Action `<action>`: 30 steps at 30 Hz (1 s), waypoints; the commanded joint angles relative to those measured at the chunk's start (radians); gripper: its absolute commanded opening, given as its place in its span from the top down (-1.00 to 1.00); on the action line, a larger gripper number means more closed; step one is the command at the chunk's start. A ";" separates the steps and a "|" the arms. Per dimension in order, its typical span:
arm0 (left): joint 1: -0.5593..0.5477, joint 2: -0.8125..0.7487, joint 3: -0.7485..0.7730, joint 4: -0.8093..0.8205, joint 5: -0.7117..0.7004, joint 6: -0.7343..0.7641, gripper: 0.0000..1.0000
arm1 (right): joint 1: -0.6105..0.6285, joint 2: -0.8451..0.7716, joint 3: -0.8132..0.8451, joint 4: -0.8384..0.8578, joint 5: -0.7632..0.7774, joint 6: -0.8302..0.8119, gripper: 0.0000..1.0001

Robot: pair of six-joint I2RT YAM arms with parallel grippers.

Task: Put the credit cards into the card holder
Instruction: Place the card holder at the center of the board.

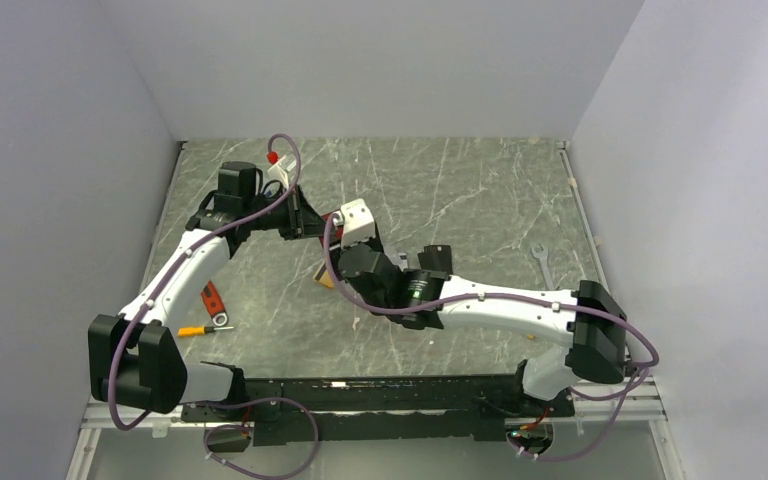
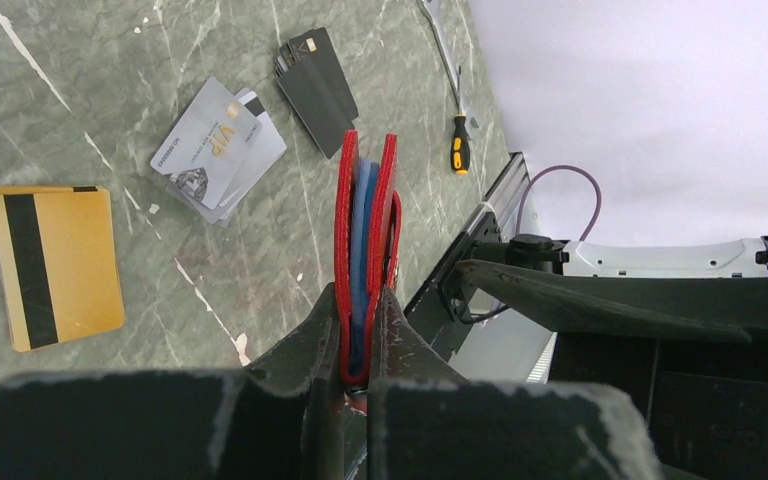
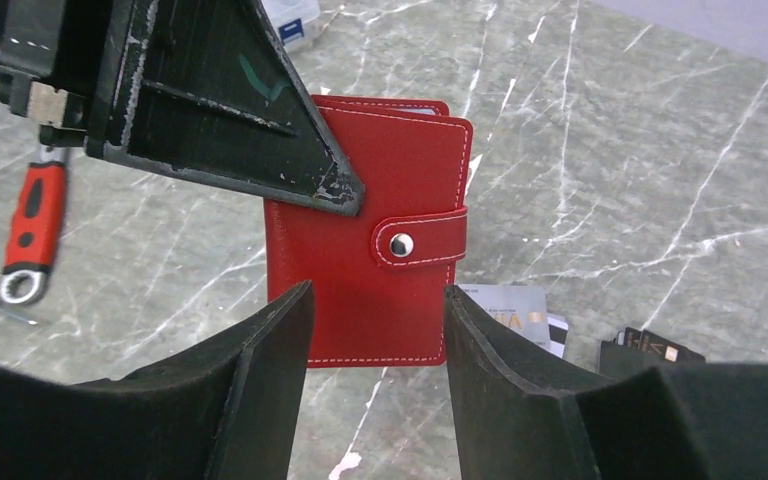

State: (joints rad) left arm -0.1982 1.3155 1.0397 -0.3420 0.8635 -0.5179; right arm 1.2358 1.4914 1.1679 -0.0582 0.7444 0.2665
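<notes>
My left gripper (image 2: 360,300) is shut on the dark-red card holder (image 2: 365,230) and holds it on edge above the table. In the right wrist view the card holder (image 3: 360,260) is closed, its snap tab (image 3: 420,240) fastened. My right gripper (image 3: 377,295) is open and empty, its fingers just in front of the holder's lower edge, not touching it. Gold-orange credit cards (image 2: 55,265) with a dark stripe lie on the table, and silver-white cards (image 2: 215,150) lie beyond them. In the top view both grippers (image 1: 310,222) (image 1: 345,262) meet mid-table and the holder is partly hidden.
A small stack of black rectangles (image 2: 317,90) lies past the silver cards. A red wrench (image 1: 212,300) and a yellow-handled screwdriver (image 1: 192,330) lie at the left. A silver wrench (image 1: 543,262) lies at the right. Grey walls close three sides.
</notes>
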 commanded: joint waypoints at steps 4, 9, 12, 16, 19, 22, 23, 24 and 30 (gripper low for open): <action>-0.004 -0.011 0.003 0.047 0.044 -0.032 1.00 | 0.010 0.066 0.057 0.045 0.075 -0.075 -0.02; -0.004 -0.026 -0.011 0.062 0.055 -0.047 1.00 | 0.009 0.102 0.074 0.052 0.111 -0.091 0.12; -0.004 -0.028 -0.007 0.059 0.063 -0.053 1.00 | 0.010 0.133 0.089 0.047 0.138 -0.111 0.25; -0.004 -0.017 -0.006 0.065 0.061 -0.068 1.00 | 0.009 0.181 0.131 0.047 0.189 -0.136 0.46; -0.004 -0.016 -0.018 0.081 0.067 -0.078 1.00 | 0.011 0.192 0.127 0.110 0.201 -0.176 0.55; -0.003 -0.020 -0.020 0.077 0.072 -0.079 1.00 | 0.011 0.199 0.124 0.136 0.205 -0.202 0.71; -0.003 -0.021 -0.018 0.074 0.071 -0.077 1.00 | 0.011 0.202 0.124 0.130 0.211 -0.199 0.78; -0.002 -0.020 -0.018 0.073 0.072 -0.078 1.00 | 0.011 0.203 0.122 0.130 0.219 -0.196 0.85; -0.001 -0.026 -0.020 0.077 0.079 -0.084 1.00 | 0.011 0.212 0.101 0.153 0.290 -0.221 1.00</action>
State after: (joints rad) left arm -0.1959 1.3155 1.0157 -0.2935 0.8749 -0.5720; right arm 1.2510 1.6901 1.2633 0.0387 0.9497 0.0853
